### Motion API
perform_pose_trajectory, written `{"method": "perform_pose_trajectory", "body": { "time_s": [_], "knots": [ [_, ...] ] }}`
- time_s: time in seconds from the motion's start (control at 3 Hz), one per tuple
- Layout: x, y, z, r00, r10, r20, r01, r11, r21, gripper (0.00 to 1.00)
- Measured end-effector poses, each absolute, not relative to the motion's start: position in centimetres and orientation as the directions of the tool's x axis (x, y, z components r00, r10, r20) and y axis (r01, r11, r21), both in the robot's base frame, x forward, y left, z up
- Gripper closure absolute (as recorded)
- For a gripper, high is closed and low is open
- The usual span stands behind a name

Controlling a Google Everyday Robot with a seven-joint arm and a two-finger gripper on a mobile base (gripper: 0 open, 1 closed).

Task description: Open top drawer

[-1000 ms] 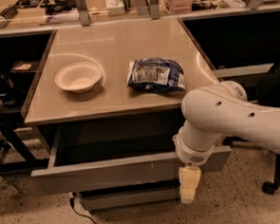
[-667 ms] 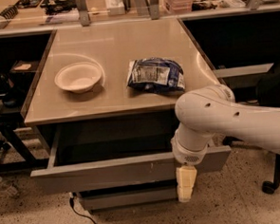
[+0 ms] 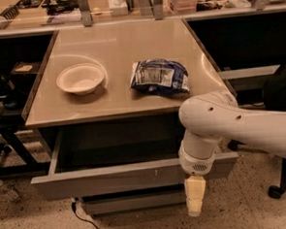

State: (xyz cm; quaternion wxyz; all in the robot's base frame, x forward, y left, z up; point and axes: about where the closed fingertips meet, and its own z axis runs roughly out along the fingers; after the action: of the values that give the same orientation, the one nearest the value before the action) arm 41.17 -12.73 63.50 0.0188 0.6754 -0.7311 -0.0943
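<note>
The top drawer [image 3: 108, 181] is a wide grey flat-fronted drawer under the tabletop. It stands pulled out toward me, and its dark inside shows no contents. Pale marks show right of centre on its front. My gripper [image 3: 195, 197] hangs cream-coloured at the end of the white arm [image 3: 216, 124]. It points down in front of the drawer front's right part, and its tip is below the drawer's lower edge. The arm hides part of the right side of the drawer.
A white bowl [image 3: 81, 79] and a blue snack bag [image 3: 160, 77] lie on the beige tabletop [image 3: 114, 45]. A narrower grey drawer [image 3: 134, 202] sits below, closed. A black cable [image 3: 86, 222] trails on the floor, and a chair base [image 3: 278, 186] stands at the right.
My arm's bulky joint has shifted slightly to the left. The gripper stays in front of the drawer front. The drawer stands about as far out as before.
</note>
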Motion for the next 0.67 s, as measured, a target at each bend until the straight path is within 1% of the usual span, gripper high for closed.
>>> {"method": "perform_pose_trajectory", "body": {
  "time_s": [0.33,0.67],
  "knots": [
    [38.5,-13.4,64.9,-0.116,-0.987,-0.11,-0.971,0.09,0.222,0.0],
    [35.8,-13.9,67.1,-0.127,-0.985,-0.116,-0.968,0.098,0.23,0.0]
  ]
}}
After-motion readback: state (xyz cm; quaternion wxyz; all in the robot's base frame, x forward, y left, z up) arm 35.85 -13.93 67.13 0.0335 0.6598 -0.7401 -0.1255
